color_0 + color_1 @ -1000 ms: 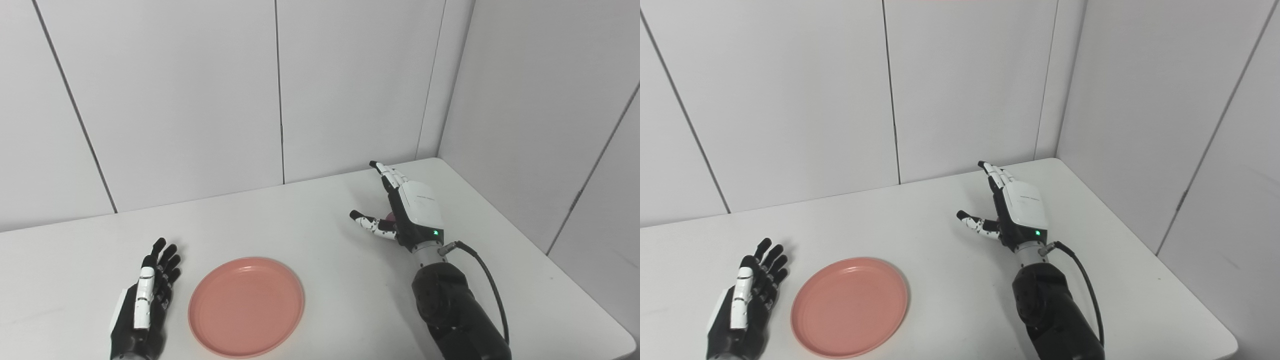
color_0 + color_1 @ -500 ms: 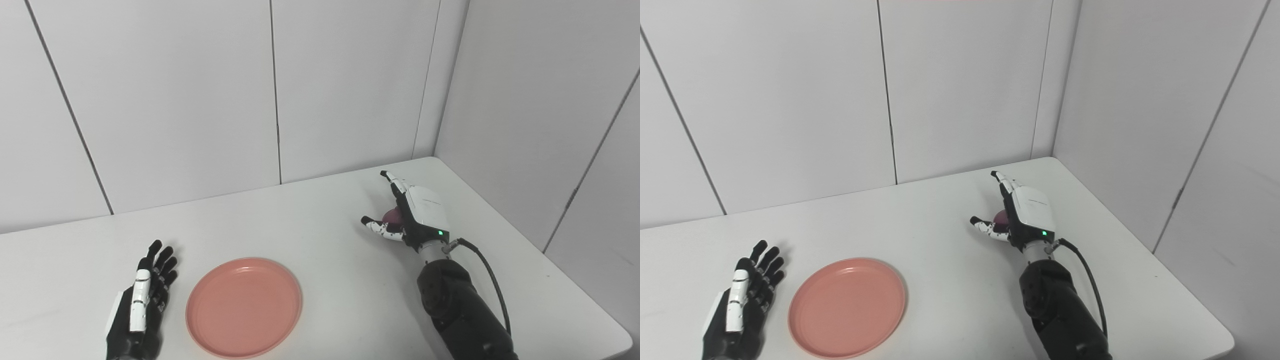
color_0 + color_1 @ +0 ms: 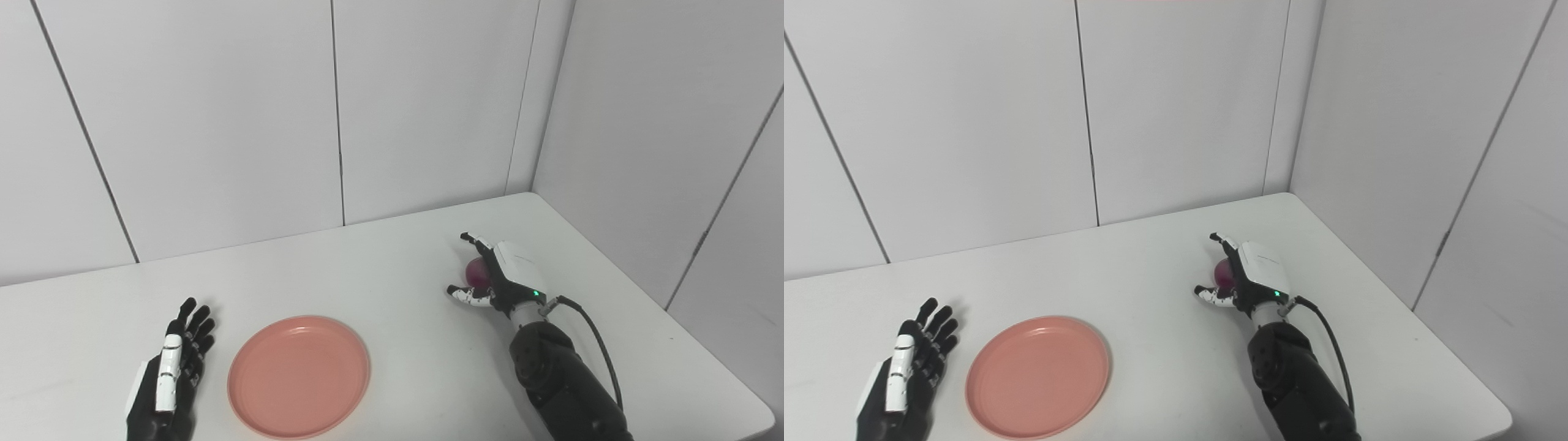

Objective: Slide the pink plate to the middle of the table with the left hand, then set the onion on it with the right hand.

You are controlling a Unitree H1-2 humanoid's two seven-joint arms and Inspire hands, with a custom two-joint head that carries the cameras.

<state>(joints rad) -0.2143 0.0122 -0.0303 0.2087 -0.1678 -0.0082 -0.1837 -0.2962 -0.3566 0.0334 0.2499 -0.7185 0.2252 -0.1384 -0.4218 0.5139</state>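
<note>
The pink plate (image 3: pixel 299 375) lies flat on the white table (image 3: pixel 380 275), front and left of centre. My left hand (image 3: pixel 168 383) rests open just left of the plate, apart from it, fingers pointing away. The purple-red onion (image 3: pixel 474 270) sits on the table at the right. My right hand (image 3: pixel 499 275) is low over it, with the fingers (image 3: pixel 474 240) reaching over its far side and the thumb on its near side. The hand is open around the onion; only the right part of the onion is hidden behind the palm. It also shows in the right eye view (image 3: pixel 1222 271).
White wall panels close the back and the right side of the table. The table's right edge (image 3: pixel 618 257) runs close to my right forearm (image 3: pixel 563 386), which carries a black cable.
My right hand has come down and a little nearer, settling around the onion, with its fingers curling lower. The left hand and plate have stayed put.
</note>
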